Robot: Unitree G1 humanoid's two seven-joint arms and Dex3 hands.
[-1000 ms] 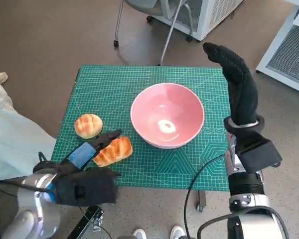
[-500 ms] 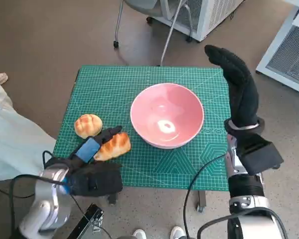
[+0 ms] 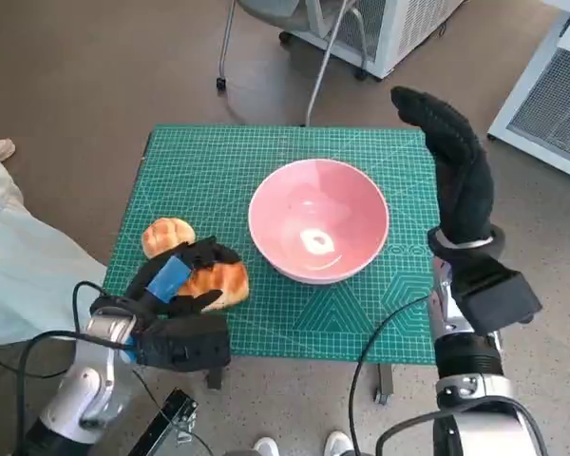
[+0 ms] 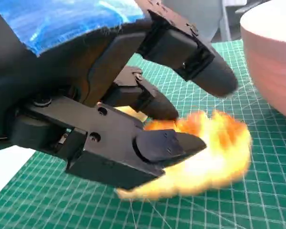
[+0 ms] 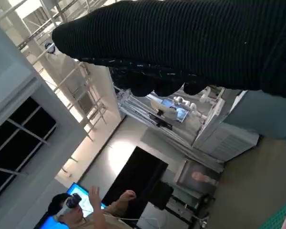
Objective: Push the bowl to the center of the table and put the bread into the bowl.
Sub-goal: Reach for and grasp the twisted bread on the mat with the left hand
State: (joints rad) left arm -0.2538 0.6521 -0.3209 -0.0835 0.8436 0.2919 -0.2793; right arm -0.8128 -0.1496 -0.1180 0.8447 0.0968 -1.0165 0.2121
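Left hand curls its black fingers around the elongated golden-brown bread loaf beside the empty pink bowl, while the gloved right hand hovers upright, holding nothing.

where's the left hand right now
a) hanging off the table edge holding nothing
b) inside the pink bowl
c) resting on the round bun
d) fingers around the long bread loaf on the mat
d: the left hand has its fingers closing around the long bread loaf, which lies on the green mat beside the pink bowl; the round bun sits apart, untouched.
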